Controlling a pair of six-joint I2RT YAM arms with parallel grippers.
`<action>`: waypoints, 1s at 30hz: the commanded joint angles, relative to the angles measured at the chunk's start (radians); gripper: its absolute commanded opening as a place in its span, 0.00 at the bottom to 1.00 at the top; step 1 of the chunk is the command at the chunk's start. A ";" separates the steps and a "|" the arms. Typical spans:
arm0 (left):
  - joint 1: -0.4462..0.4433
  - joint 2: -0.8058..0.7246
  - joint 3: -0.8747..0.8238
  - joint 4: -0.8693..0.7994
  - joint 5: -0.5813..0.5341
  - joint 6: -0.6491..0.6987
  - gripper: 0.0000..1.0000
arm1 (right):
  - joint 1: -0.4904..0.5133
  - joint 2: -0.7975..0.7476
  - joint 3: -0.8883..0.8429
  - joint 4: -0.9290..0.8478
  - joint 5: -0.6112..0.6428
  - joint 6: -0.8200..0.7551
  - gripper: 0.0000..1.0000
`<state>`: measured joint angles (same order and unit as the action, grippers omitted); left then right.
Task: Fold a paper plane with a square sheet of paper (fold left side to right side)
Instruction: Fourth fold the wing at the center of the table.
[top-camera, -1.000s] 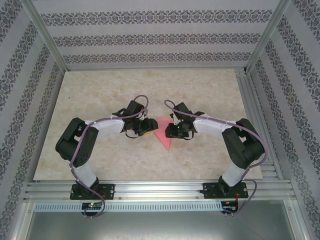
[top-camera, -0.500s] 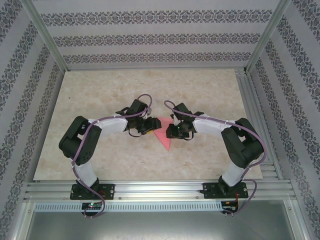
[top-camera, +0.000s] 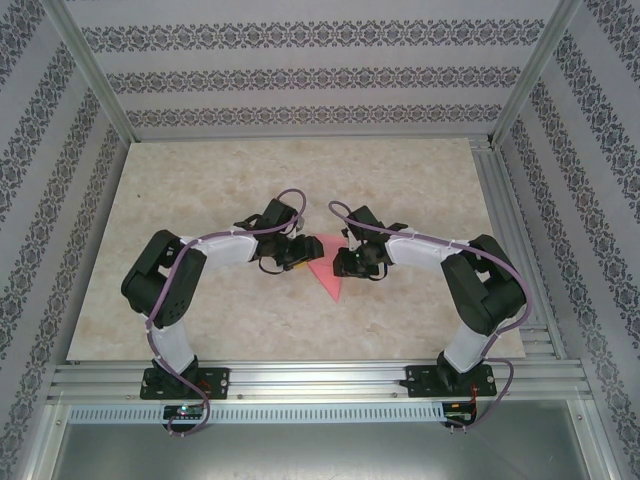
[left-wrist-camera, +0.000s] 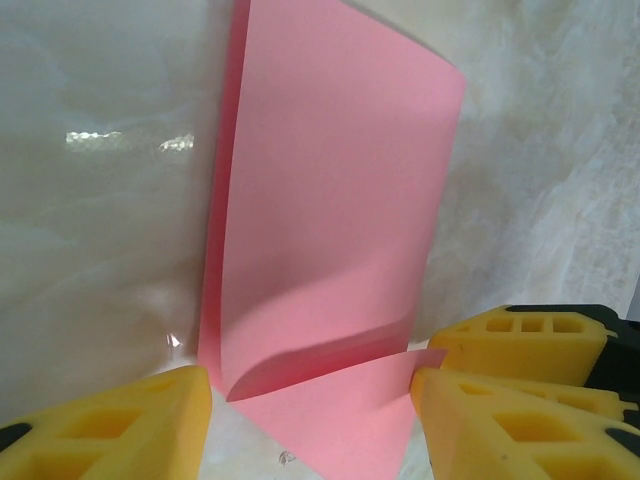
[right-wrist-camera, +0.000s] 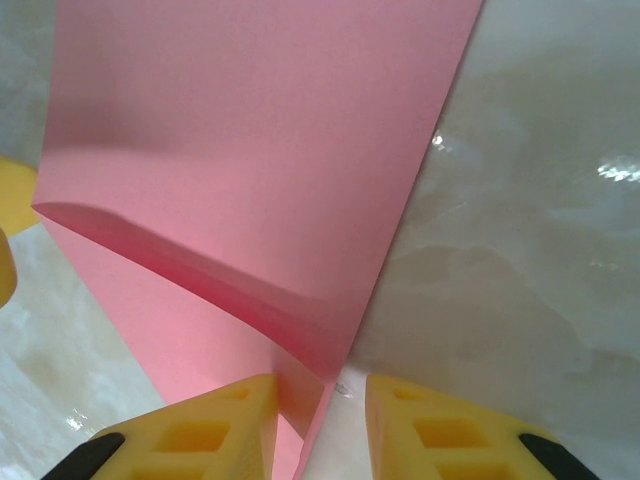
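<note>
The square sheet of paper (top-camera: 326, 272) is pink and partly folded, lying mid-table with a point toward the near edge. My left gripper (top-camera: 298, 251) is at its left edge and my right gripper (top-camera: 341, 262) at its right edge. In the left wrist view the paper (left-wrist-camera: 330, 200) has a flap curling up off the lower layer. The left gripper (left-wrist-camera: 310, 385) stands open around it, and one paper corner touches the right finger (left-wrist-camera: 500, 410). In the right wrist view the paper (right-wrist-camera: 250, 150) has its folded edge between the slightly parted fingers of my right gripper (right-wrist-camera: 322, 390), against the left finger (right-wrist-camera: 200, 430).
The marble-patterned table (top-camera: 200, 190) is bare round the paper. Patterned walls enclose it on three sides. An aluminium rail (top-camera: 320, 380) runs along the near edge, where the arm bases are bolted.
The left arm has shifted slightly right, bringing its gripper closer in on the paper's left edge. The right arm and the paper have barely moved.
</note>
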<state>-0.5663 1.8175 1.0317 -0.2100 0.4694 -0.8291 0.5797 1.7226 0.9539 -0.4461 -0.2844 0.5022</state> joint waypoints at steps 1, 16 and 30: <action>-0.020 0.018 0.032 -0.016 -0.003 -0.005 0.58 | -0.009 0.013 0.010 -0.003 0.018 -0.007 0.29; -0.032 0.024 0.051 -0.018 -0.002 -0.009 0.40 | -0.011 0.003 0.007 0.000 0.026 -0.002 0.29; -0.046 0.019 0.050 -0.025 -0.018 -0.018 0.21 | -0.011 -0.160 -0.006 -0.053 0.112 -0.025 0.34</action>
<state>-0.5987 1.8389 1.0702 -0.2138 0.4629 -0.8436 0.5789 1.6241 0.9539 -0.4835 -0.2085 0.4942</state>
